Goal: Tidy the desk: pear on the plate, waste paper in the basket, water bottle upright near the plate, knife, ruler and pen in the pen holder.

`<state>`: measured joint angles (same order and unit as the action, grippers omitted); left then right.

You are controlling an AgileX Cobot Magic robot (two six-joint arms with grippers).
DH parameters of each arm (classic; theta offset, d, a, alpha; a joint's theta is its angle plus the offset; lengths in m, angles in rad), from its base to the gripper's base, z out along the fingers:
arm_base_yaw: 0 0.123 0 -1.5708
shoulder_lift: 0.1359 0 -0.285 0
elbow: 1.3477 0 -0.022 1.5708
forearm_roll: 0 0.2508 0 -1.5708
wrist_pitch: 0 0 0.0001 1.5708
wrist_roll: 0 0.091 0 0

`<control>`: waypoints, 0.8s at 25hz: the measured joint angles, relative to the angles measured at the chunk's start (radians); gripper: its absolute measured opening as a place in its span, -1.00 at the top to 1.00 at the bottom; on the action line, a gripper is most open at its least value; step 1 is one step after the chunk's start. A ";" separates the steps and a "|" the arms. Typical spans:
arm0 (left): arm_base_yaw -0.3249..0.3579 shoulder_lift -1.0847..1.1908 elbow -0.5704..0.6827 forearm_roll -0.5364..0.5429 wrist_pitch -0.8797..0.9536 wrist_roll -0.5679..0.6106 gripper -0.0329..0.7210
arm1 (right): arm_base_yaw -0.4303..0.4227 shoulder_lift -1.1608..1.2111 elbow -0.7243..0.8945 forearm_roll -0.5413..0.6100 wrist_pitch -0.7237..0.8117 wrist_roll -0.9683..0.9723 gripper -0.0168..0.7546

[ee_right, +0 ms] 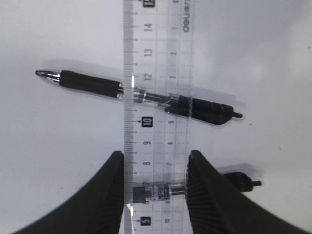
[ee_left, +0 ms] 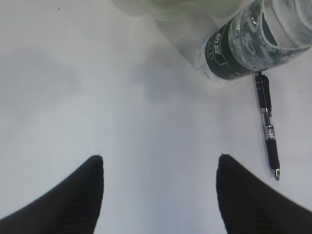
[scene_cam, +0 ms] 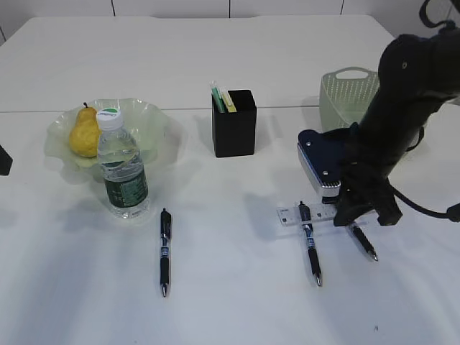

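My right gripper (scene_cam: 357, 208) (ee_right: 156, 158) is raised above the table, its fingers shut on the edges of a clear ruler (scene_cam: 295, 213) (ee_right: 158, 73). The ruler is held above two black pens (scene_cam: 310, 244) (scene_cam: 363, 241); the wrist view shows one pen (ee_right: 97, 84) crossing under it and another (ee_right: 239, 179) between the fingers. A third black pen (scene_cam: 164, 250) (ee_left: 268, 126) lies by the upright water bottle (scene_cam: 122, 165) (ee_left: 253, 44). The yellow pear (scene_cam: 84, 133) sits on the green plate (scene_cam: 154, 118). My left gripper (ee_left: 160, 161) is open and empty above bare table. No knife or waste paper shows.
The black pen holder (scene_cam: 234, 123) stands at the middle back with green and yellow items in it. The pale green basket (scene_cam: 348, 90) stands at the back right, behind my right arm. The plate's edge (ee_left: 165, 7) shows in the left wrist view.
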<state>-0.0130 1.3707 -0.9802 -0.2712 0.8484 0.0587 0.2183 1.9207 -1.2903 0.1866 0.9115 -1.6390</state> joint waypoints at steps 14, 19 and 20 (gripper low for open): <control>0.000 0.000 0.000 0.000 0.000 0.000 -0.44 | 0.000 -0.116 -0.046 0.239 -0.039 0.002 0.21; 0.000 0.000 0.000 0.000 0.010 0.000 -0.44 | 0.000 -0.116 -0.072 0.386 -0.146 0.000 0.21; 0.000 0.000 0.000 0.000 0.011 0.000 -0.44 | 0.000 -0.116 -0.072 0.410 -0.177 0.000 0.21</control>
<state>-0.0130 1.3707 -0.9802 -0.2712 0.8589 0.0587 0.2183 1.8044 -1.3627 0.5965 0.7349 -1.6392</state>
